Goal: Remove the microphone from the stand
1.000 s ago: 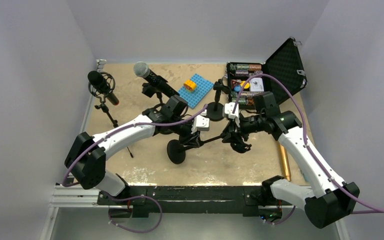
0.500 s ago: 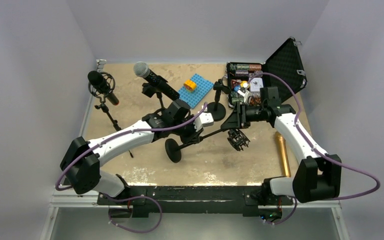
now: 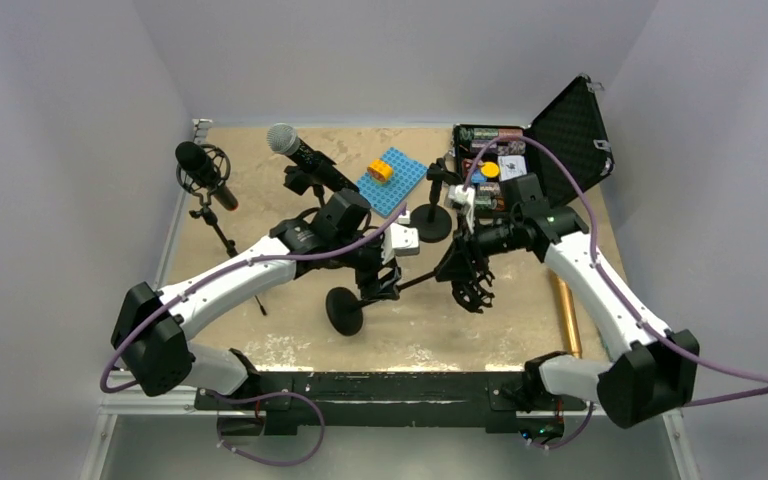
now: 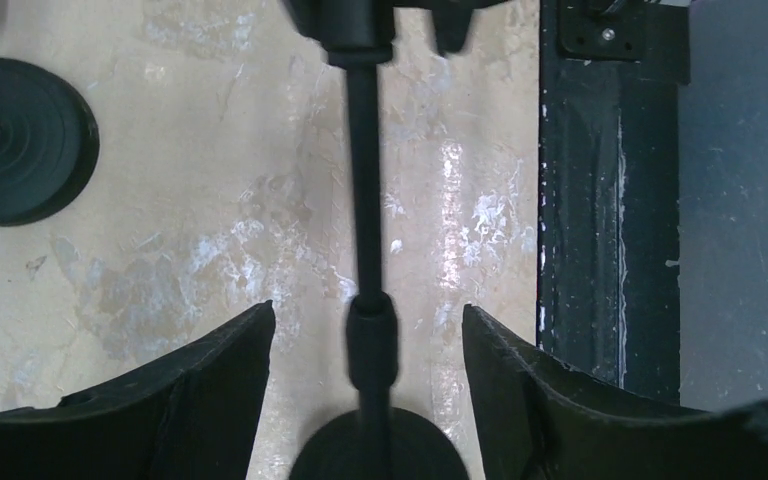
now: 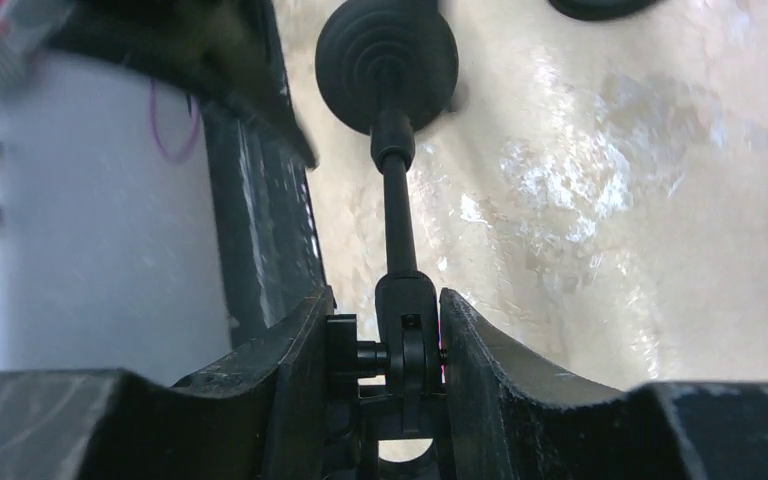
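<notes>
A black desk stand is held tilted above the table, its round base point(image 3: 343, 310) to the left and its shock-mount cradle point(image 3: 475, 287) to the right. The cradle holds no microphone. My left gripper point(image 4: 367, 308) is open, its fingers standing apart on either side of the stand's pole point(image 4: 363, 180) just above the base. My right gripper point(image 5: 385, 295) is shut on the stand's swivel joint point(image 5: 407, 330), with the pole running away from it to the base point(image 5: 387, 65). A gold microphone point(image 3: 563, 318) lies on the table beside my right arm, partly hidden by it.
A handheld microphone point(image 3: 300, 155) sits in a second stand at the back, and a black studio microphone point(image 3: 203, 170) on a tripod stands far left. Another round stand base point(image 3: 432, 222), a blue baseplate point(image 3: 392, 182) and an open black case point(image 3: 550, 140) crowd the back right. A black rail point(image 3: 380, 385) marks the near edge.
My left gripper has opened off the stand's pole. My right gripper, still shut on the swivel joint, has shifted slightly toward the near edge, and the base has moved a little.
</notes>
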`<state>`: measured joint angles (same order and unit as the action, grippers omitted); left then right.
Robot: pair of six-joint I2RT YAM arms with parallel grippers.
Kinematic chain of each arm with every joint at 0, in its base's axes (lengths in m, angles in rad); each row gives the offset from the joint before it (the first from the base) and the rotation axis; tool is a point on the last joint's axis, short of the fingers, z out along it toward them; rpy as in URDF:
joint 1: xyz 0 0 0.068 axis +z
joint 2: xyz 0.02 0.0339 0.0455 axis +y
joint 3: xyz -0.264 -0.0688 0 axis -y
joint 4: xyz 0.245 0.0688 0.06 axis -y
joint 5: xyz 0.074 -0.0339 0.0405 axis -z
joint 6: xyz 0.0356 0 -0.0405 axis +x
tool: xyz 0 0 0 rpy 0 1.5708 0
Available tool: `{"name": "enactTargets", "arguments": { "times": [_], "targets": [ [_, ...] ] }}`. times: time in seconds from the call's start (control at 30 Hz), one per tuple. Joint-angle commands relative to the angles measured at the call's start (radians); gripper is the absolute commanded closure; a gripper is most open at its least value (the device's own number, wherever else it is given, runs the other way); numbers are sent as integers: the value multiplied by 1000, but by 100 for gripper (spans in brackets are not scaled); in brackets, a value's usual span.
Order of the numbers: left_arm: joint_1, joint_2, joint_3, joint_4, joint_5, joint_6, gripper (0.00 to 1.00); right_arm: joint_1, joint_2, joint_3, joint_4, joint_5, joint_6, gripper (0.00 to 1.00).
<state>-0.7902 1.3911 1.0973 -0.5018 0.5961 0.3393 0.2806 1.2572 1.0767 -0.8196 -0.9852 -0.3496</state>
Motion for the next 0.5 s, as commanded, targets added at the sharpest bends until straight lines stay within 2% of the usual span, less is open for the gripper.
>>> {"name": "enactTargets", "arguments": {
  "times": [0.0,0.27,0.47],
  "targets": [
    [31,24,55,-54,135,109,27,95,-120,-3,-104,59,-394,100],
    [34,124,46,-100,215,211,29,130,-284,-39,49,190,-562,100],
    [32,149,31,-43,311,164,32,150,-321,-47,40,216,-651,100]
  ]
}}
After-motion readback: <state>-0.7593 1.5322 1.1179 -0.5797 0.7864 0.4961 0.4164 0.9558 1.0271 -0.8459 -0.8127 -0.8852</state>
